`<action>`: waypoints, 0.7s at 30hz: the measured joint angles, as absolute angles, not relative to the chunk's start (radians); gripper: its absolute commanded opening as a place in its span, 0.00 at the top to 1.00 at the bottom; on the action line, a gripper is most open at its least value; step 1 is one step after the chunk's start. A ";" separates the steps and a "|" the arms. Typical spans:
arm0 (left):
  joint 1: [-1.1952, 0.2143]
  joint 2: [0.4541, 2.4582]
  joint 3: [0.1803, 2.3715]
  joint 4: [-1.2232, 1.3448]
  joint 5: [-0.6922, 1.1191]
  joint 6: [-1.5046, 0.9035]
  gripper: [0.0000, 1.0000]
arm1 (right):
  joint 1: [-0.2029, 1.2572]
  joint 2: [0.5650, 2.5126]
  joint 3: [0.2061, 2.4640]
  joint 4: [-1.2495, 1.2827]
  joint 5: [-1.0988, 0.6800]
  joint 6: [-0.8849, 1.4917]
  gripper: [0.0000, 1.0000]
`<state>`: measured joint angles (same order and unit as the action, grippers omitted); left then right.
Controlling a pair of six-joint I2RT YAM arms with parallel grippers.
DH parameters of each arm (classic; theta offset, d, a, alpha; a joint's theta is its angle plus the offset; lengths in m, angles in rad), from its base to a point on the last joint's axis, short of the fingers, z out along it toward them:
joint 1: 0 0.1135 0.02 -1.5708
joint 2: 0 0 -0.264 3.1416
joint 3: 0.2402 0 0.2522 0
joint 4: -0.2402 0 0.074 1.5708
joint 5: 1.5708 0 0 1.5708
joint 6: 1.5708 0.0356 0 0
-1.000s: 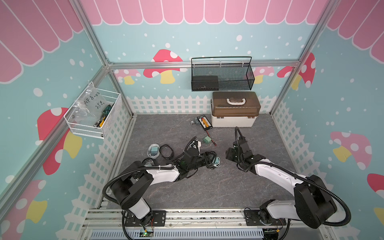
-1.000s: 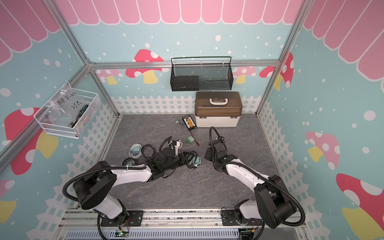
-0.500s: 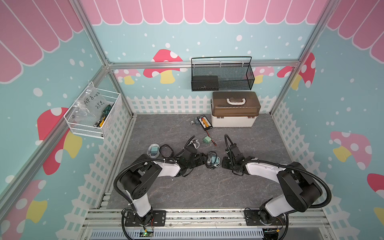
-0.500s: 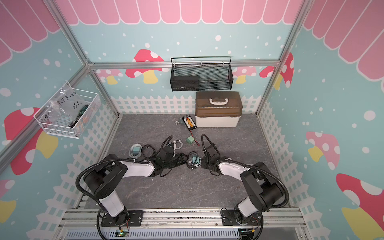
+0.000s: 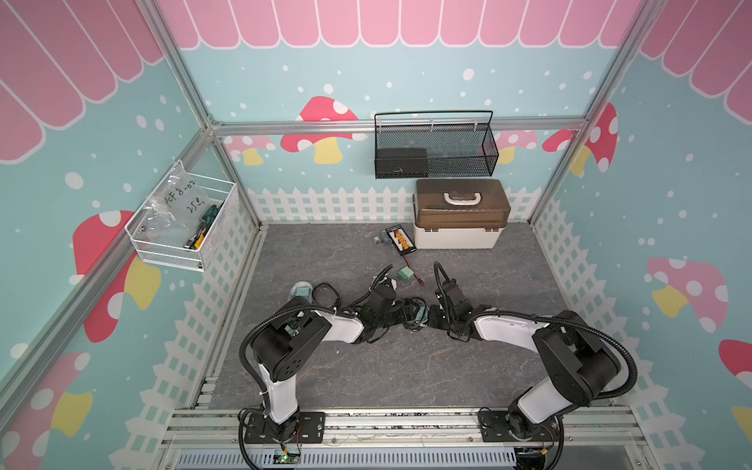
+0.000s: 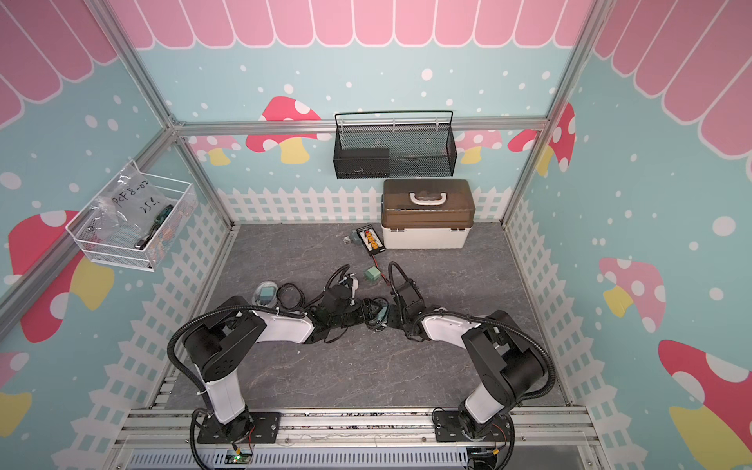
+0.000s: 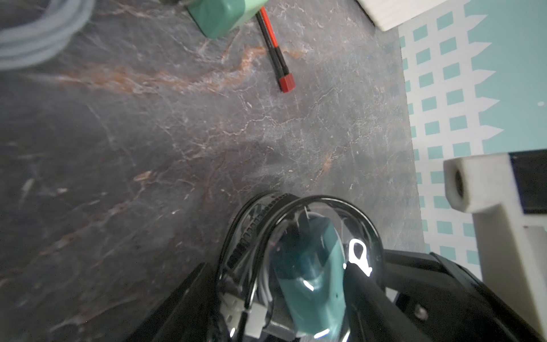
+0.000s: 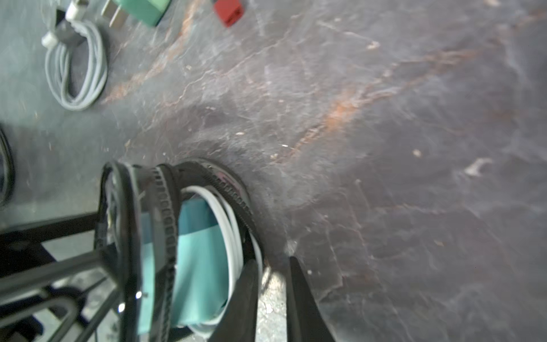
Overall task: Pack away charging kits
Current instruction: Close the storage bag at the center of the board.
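Note:
A round clear pouch (image 5: 420,315) (image 6: 381,314) with a black zipper rim lies mid-mat and holds one charging kit: a teal adapter (image 7: 313,281) (image 8: 201,251) and a white cable (image 8: 228,222). My left gripper (image 5: 409,313) (image 7: 275,296) is part open at this pouch (image 7: 296,225). My right gripper (image 5: 432,320) (image 8: 272,266) sits at the pouch's rim (image 8: 165,222) with its jaws almost together. Only mat shows in the gap, and whether they pinch the zipper is unclear. A loose teal adapter (image 5: 405,273) (image 8: 142,11) and a white cable coil (image 8: 77,68) lie behind.
A second clear pouch (image 5: 301,291) and a black cable coil (image 5: 325,291) lie left of my arms. A black board with orange connectors (image 5: 400,238) trails a red-black wire (image 7: 285,83). The white box with brown lid (image 5: 460,215) stands at the back under a black mesh basket (image 5: 435,150). A white wire basket (image 5: 183,228) hangs on the left wall.
My right gripper has swung left and down to the pouch's rim, and its jaws have narrowed. My left gripper has come down to the pouch while its arm folded in closer.

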<state>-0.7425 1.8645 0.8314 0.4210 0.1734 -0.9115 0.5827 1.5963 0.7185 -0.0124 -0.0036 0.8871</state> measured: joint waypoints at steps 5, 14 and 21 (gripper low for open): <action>-0.751 1.864 0.833 0.416 0.160 -0.911 0.28 | 0.583 1.630 0.735 0.019 -0.024 0.895 0.97; -0.752 1.866 0.800 0.477 0.150 -0.920 0.29 | 0.592 1.631 0.735 0.051 -0.035 0.896 1.00; -0.756 1.869 0.769 0.548 0.149 -0.929 0.24 | 0.608 1.631 0.735 0.076 -0.028 0.895 1.00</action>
